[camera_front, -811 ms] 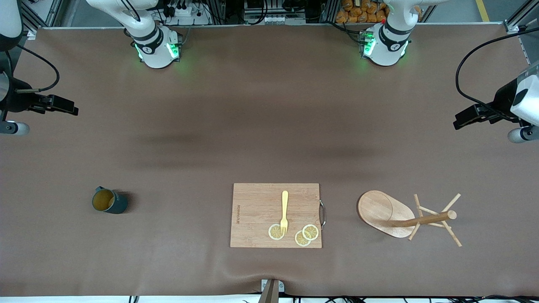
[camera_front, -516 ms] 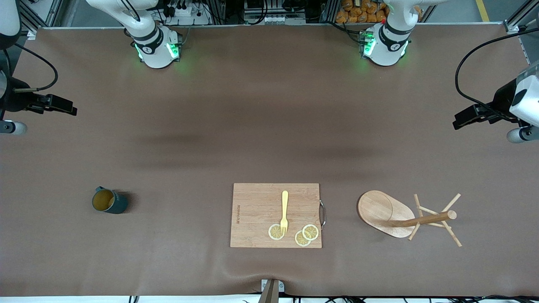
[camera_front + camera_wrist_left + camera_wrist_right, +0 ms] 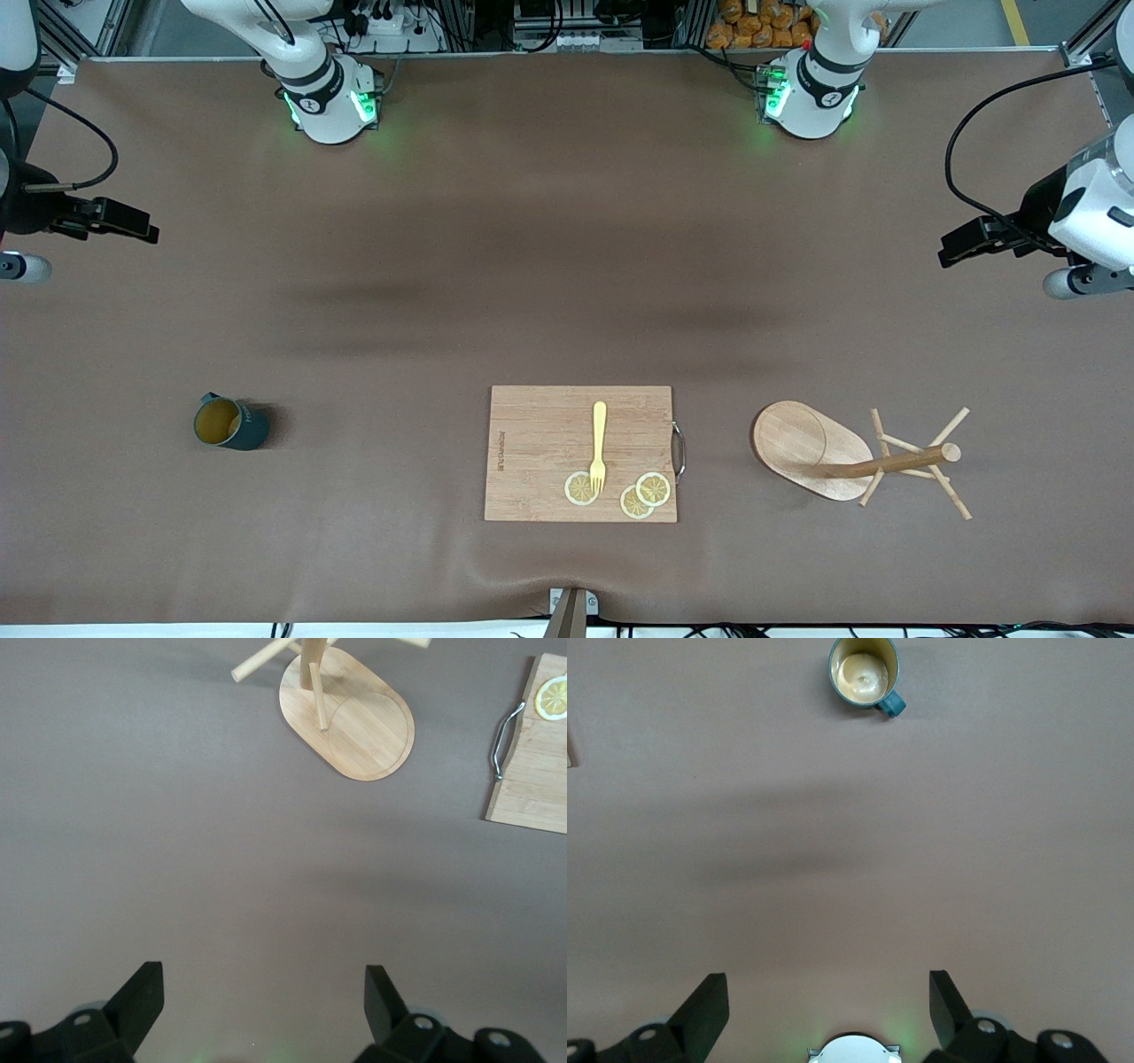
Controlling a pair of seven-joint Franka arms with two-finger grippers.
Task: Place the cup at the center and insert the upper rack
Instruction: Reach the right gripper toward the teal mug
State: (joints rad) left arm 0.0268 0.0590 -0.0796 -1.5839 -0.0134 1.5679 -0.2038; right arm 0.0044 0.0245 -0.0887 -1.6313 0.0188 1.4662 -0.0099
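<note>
The dark teal cup (image 3: 229, 424) stands upright on the brown table toward the right arm's end, its tan inside (image 3: 864, 673) showing in the right wrist view. The wooden upper rack (image 3: 802, 443) rests on its oval base (image 3: 350, 722) toward the left arm's end, post and thin pegs (image 3: 921, 456) rising from it. My left gripper (image 3: 952, 252) hangs open over the table's edge at its own end, with bare table between its fingers (image 3: 142, 992). My right gripper (image 3: 146, 232) hangs open at the other end, nothing between its fingers (image 3: 709, 1001).
A rectangular wooden cutting board (image 3: 532, 443) with a metal handle (image 3: 679, 450) lies between cup and rack, near the front camera. On it lie a yellow fork (image 3: 599, 443) and three lemon slices (image 3: 654, 488). The arm bases (image 3: 332, 102) stand along the table's edge farthest from the front camera.
The left gripper has drifted a little inward over the table. The right gripper has hardly moved. Cup, board and rack have not moved.
</note>
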